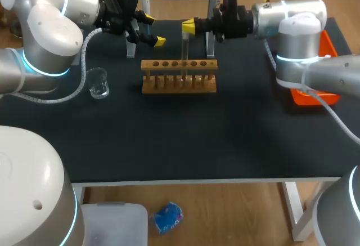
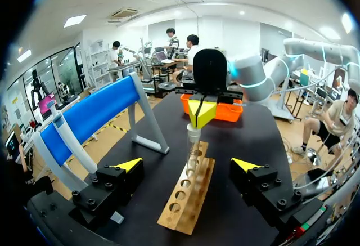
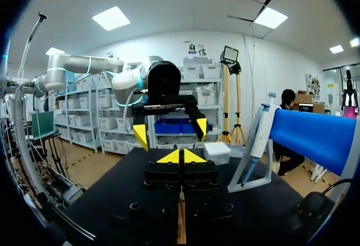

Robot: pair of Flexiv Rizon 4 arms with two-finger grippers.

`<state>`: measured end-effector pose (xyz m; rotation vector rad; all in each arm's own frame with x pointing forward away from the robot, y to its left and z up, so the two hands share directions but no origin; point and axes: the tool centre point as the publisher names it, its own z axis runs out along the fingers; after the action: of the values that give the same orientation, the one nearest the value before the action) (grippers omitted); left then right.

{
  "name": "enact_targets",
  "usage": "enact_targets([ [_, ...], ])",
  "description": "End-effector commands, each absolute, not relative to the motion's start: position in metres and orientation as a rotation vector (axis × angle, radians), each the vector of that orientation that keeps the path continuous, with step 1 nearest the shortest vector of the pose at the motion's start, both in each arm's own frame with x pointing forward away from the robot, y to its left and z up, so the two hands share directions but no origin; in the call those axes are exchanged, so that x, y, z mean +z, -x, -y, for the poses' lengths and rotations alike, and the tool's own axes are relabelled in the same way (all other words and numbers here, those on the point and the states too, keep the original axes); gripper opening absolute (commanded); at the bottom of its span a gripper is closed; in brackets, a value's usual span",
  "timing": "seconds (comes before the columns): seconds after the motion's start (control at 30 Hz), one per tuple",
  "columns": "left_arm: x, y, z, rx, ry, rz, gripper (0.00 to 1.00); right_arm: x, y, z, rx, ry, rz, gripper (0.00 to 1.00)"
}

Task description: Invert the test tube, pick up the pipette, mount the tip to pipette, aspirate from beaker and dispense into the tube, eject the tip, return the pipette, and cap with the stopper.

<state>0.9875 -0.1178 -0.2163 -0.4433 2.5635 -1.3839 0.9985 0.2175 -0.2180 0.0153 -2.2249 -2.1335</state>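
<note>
Only head view shows beaker (image 1: 98,83); right pincer (image 1: 188,27) is shut just above test tube (image 1: 184,52).

No text, number, label or sign can be read on the surface (image 1: 169,144), nor on the test tube (image 1: 184,54), the wooden rack (image 1: 179,85) or the beaker (image 1: 99,84) that stand over it.
</note>
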Motion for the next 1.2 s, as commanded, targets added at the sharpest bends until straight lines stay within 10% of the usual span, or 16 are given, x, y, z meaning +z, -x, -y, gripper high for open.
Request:
enact_targets([
  [0.03,-0.215,-0.988,0.117,-1.384,0.442,-2.569,1.00,-0.223,-1.002,-0.219,-2.132,-0.012,2.219,0.00],
  [1.2,-0.215,-0.988,0.117,-1.384,0.442,-2.569,1.00,-0.215,-1.002,-0.217,-2.148,-0.039,2.228,0.00],
])
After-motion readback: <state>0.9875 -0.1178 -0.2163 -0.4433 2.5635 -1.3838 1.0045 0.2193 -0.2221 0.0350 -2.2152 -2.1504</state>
